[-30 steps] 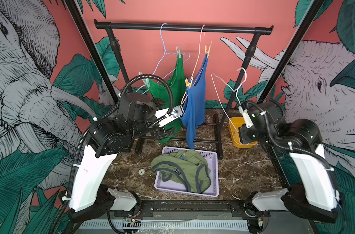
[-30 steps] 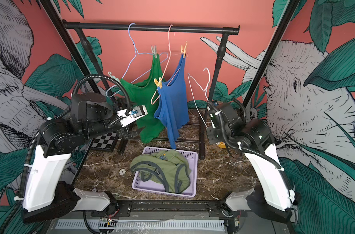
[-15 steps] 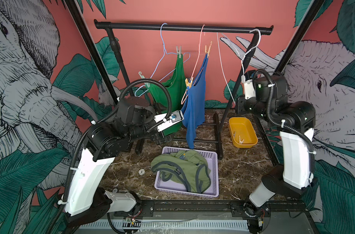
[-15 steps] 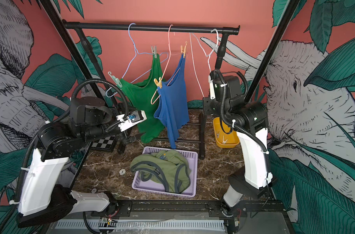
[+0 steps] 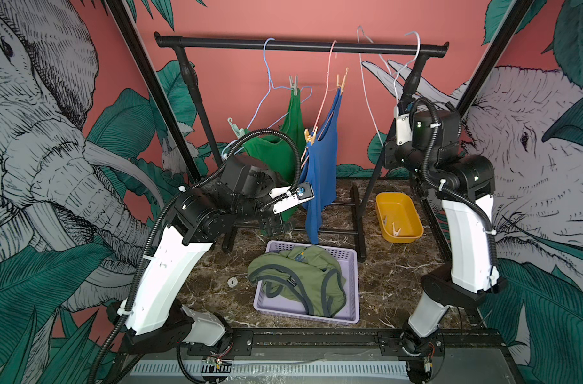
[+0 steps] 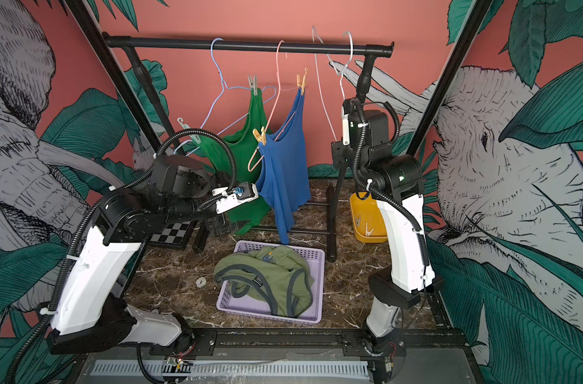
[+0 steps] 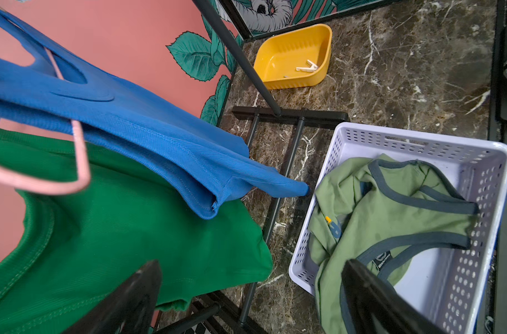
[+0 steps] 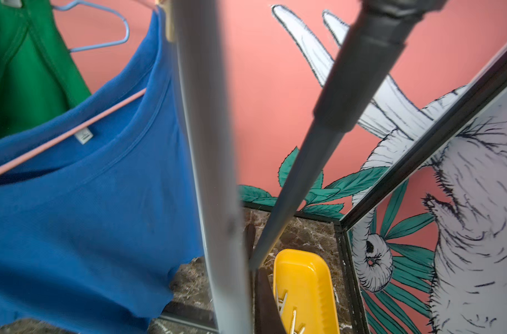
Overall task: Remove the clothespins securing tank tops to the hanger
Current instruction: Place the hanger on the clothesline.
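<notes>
The left hand was held apart; the right hand was clamped on the white hanger. The yellow clothespin, pinned above the left hand, was best squeezed at its tails.

A lavender basket and yellow bin sit apart on the marble tabletop.

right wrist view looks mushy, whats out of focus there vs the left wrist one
Right wrist view: the pale hanger wire and black rack post near the lens are smeared, the blue tank top soft, the mural crisp. Left wrist view: the pink hanger blurs; the lilac basket and yellow tray are sharp.
</notes>
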`<control>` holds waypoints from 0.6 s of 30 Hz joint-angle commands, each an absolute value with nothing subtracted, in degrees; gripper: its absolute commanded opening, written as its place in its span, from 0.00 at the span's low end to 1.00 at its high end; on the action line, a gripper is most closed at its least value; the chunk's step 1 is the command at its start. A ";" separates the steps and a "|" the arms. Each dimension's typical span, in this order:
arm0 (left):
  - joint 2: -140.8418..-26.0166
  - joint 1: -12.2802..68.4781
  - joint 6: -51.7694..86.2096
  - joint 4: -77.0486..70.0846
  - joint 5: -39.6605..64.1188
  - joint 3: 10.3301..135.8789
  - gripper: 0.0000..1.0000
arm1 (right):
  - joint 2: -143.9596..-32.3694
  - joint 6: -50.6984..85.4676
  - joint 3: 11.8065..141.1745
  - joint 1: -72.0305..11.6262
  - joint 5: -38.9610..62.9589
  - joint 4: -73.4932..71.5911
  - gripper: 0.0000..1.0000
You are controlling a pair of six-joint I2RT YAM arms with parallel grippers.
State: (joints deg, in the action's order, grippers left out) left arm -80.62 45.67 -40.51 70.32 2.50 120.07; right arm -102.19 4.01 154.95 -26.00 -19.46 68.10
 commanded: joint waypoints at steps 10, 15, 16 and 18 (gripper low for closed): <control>-84.35 45.79 -42.45 76.35 5.37 126.34 0.99 | -106.34 6.17 155.49 -20.09 -13.08 58.87 0.00; -85.81 45.79 -42.72 76.98 5.75 126.64 0.99 | -108.35 7.75 157.45 -17.89 -9.92 58.89 0.00; -86.16 45.79 -42.80 76.98 5.71 126.79 0.99 | -108.96 8.15 157.78 -17.32 -9.09 59.27 0.00; -86.69 45.79 -42.88 77.31 5.70 127.45 0.99 | -109.46 8.64 157.78 -16.65 -7.80 59.91 0.00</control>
State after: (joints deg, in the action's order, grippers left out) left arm -86.35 45.67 -41.78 75.31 4.54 125.71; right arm -108.31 6.96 156.68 -17.58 -10.52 61.89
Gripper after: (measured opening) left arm 0.994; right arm 0.048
